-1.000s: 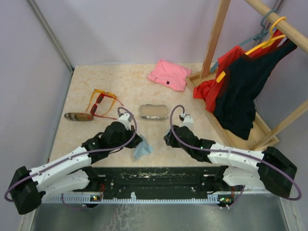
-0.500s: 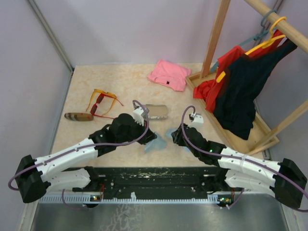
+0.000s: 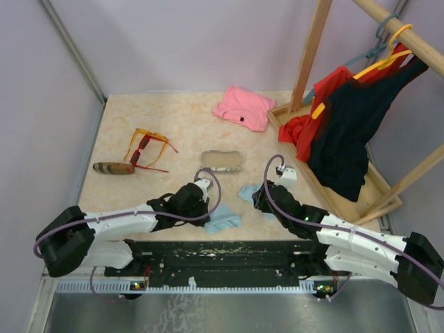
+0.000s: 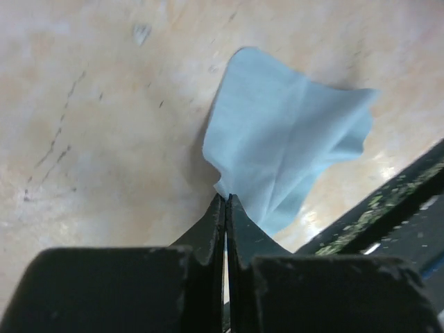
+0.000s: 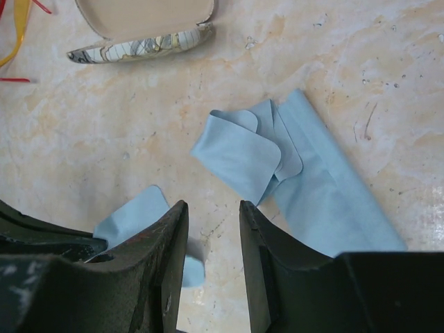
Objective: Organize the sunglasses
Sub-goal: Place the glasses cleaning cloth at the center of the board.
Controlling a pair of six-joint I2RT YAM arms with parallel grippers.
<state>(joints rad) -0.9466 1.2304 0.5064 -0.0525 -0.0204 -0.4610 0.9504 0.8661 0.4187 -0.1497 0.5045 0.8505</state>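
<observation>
The sunglasses lie at the far left: an orange-amber pair (image 3: 150, 135) and a red pair with dark lenses (image 3: 143, 152), touching each other. Only their arm tips show in the right wrist view (image 5: 12, 28). My left gripper (image 3: 209, 213) is shut on the edge of a light blue cloth (image 4: 288, 156), which lies low near the table's front edge. My right gripper (image 5: 214, 208) is open and empty, low over a second folded blue cloth (image 5: 305, 177).
An open grey-patterned case (image 3: 222, 161) lies mid-table, also seen in the right wrist view (image 5: 142, 31). A closed brown case (image 3: 113, 168) lies by the sunglasses. A pink shirt (image 3: 243, 107) is at the back. A wooden clothes rack (image 3: 347, 132) stands on the right.
My left arm has moved down, lowering its blue cloth onto the table. My right arm has shifted slightly right; the second cloth now lies under it.
</observation>
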